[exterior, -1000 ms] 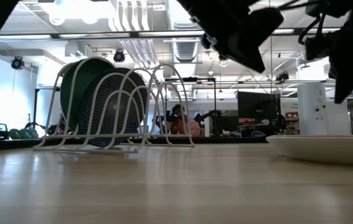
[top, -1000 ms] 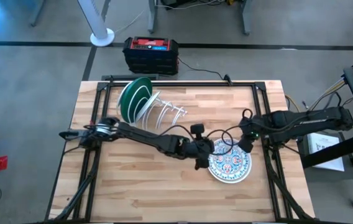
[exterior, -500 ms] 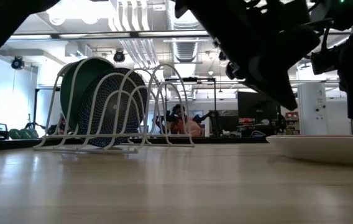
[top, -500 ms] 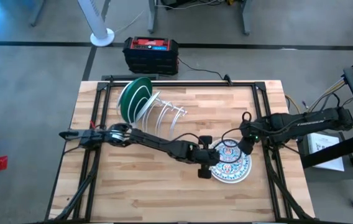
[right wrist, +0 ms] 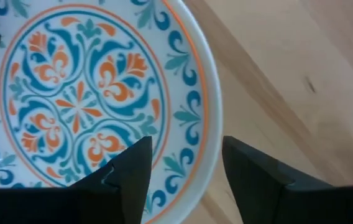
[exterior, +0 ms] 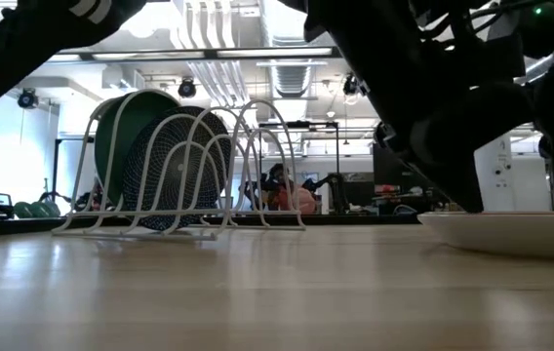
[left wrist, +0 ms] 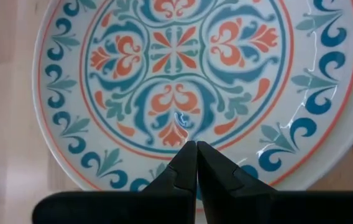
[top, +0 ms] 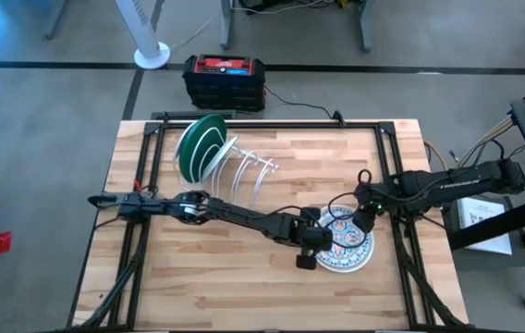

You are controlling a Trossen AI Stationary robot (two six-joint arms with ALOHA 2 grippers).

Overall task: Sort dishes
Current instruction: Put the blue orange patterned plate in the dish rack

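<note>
1. A white dinner plate with an orange and teal floral pattern (top: 341, 242) is seen lying flat on the wooden table (top: 198, 277), toward the table's right side; in the low view its rim (exterior: 511, 232) is shown resting on the tabletop.
2. The left gripper (top: 305, 259) is held over the near left edge of this plate, at the end of the left arm stretched across the table. In the left wrist view its two dark fingers (left wrist: 186, 165) are seen pressed together, tips meeting over the patterned plate (left wrist: 189, 81), and nothing is pinched between them.
3. The right gripper (top: 361, 222) is placed at the far right rim of the same plate. In the right wrist view its fingers (right wrist: 130, 171) are shown spread apart, with the plate's rim (right wrist: 210, 124) lying in the gap between them; contact with the rim cannot be told.
4. Farther back and to the left, a white wire rack (top: 244, 171) is stood on the table. A plain green plate (top: 198, 148) is held upright in its slots, and in the low view a dark teal-blue plate (exterior: 175, 166) is seen upright just in front of the green plate (exterior: 126, 122).
5. Beyond the table's far edge, a black and red box (top: 225, 80) is set on the floor, and a white fan base (top: 151, 55) is seen near it.
</note>
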